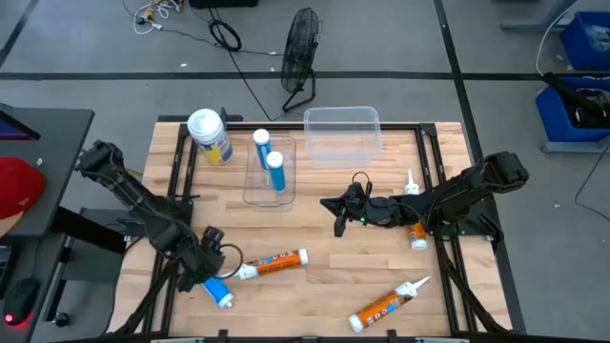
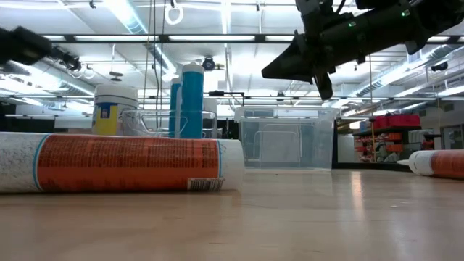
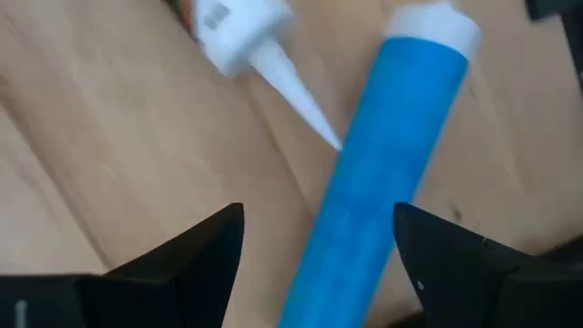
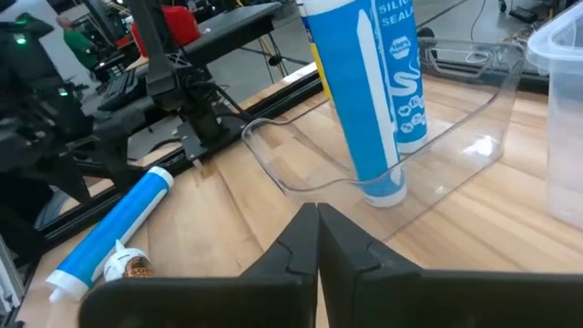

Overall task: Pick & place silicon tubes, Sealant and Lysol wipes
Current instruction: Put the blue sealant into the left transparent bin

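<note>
— Blue tube [image 1: 218, 292] lying flat near the tabletop's front-left corner, white cap toward the front edge. Left gripper [image 1: 209, 270] low over it, fingers [image 3: 196, 251] spread on either side, not yet closed on it.
— And beside it?
— Orange sealant tube [image 1: 275, 261], nozzle tip just touching the blue one.
— Right gripper [image 1: 336, 211]?
— Raised above mid-table, pinched together, holding nothing.
— Lysol wipes [image 1: 210, 136]?
— Upright near the back-left corner, just beside a clear tray [image 1: 253, 191] carrying two standing blue tubes [image 1: 270, 163].
— Elsewhere?
— Clear bin [image 1: 342, 134] at the back edge; second sealant tube [image 1: 385, 305] near the front edge, right of centre.
</note>
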Action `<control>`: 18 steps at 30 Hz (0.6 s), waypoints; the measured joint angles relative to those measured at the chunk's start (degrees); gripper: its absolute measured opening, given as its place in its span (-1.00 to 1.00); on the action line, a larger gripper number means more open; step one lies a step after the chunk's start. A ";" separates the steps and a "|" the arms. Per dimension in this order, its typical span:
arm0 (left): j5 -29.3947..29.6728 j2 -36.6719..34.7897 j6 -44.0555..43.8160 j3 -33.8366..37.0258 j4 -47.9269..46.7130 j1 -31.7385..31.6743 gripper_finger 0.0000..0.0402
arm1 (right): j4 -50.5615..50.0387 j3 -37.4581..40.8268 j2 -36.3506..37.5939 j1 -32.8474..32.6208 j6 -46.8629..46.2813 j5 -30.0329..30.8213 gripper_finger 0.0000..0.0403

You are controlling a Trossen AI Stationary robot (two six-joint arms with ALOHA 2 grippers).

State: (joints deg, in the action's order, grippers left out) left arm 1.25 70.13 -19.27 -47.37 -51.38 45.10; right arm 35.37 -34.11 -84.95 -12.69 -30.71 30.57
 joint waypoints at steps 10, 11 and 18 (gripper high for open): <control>6.70 0.00 -12.07 0.00 -5.84 12.71 0.43 | 0.05 0.00 0.00 0.00 -0.92 0.02 -0.97; 7.79 0.00 -12.05 0.00 -5.83 13.70 0.43 | 0.05 0.00 0.00 0.00 -1.16 0.00 -0.97; 10.63 0.00 -14.63 0.00 -5.83 17.55 0.43 | 0.03 0.00 0.00 -0.15 -1.85 0.00 -0.97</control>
State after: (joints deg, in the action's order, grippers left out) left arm 11.88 70.13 -33.90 -47.37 -57.21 62.64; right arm 35.40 -34.11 -84.95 -12.84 -32.56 30.57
